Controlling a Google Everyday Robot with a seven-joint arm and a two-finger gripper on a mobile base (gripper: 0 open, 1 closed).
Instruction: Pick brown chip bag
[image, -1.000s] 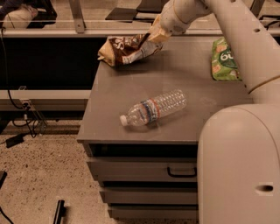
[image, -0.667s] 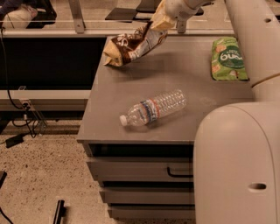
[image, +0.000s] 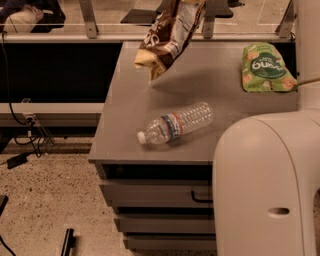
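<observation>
The brown chip bag (image: 167, 37) hangs in the air above the far edge of the grey table (image: 122, 125), its tan lower end just over the surface. Its upper end runs out of the top of the camera view. My gripper is just past that top edge, out of view, holding the bag's upper end. My white arm (image: 307, 50) runs up the right side.
A clear water bottle (image: 177, 122) lies on its side mid-table. A green snack bag (image: 262, 67) lies at the far right. My white arm's large body (image: 265, 185) covers the table's front right corner. Drawers (image: 160, 200) are below the top. Cables lie on the floor at left.
The gripper has lifted the brown chip bag up off the table and risen out of the top of the view. The bottle and green bag have not moved.
</observation>
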